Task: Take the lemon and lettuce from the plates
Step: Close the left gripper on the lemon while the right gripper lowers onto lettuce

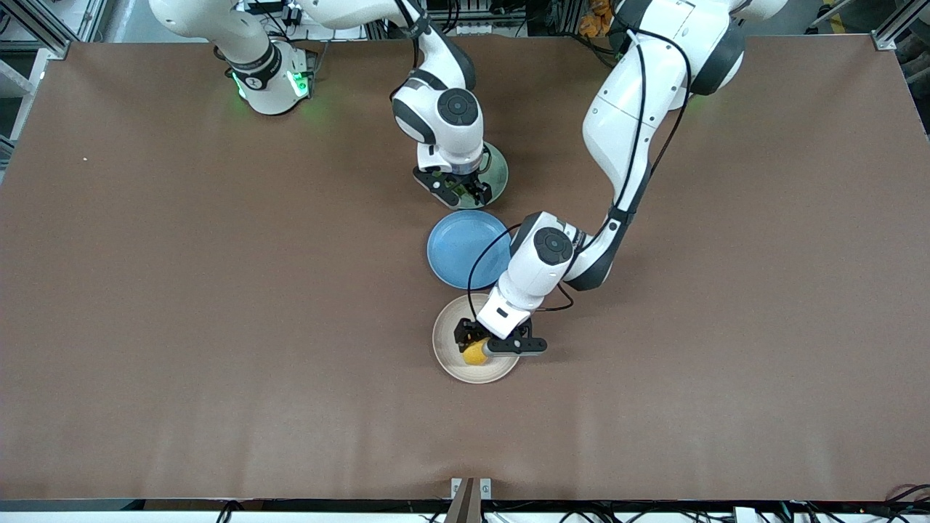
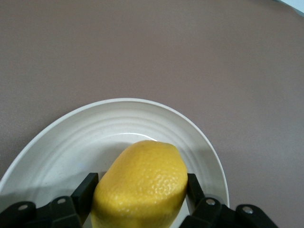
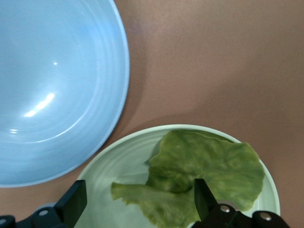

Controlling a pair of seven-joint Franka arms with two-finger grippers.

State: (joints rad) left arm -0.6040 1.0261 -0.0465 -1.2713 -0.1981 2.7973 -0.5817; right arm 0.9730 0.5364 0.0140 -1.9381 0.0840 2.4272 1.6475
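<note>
Unlabelled lemon (image 2: 140,185) in left gripper (image 2: 140,190) (cream plate (image 2: 57,147) unmarked)

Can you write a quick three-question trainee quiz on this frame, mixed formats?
1. True or false: the left gripper is shut on the lemon.
2. The lettuce lies on which plate? A) blue plate B) mint green plate C) cream plate
3. Fill in: the right gripper is open, its fingers straddling the ____.

Key:
1. True; the lemon sits over the cream plate.
2. B, the mint green plate, beside the empty blue plate.
3. lettuce
</note>
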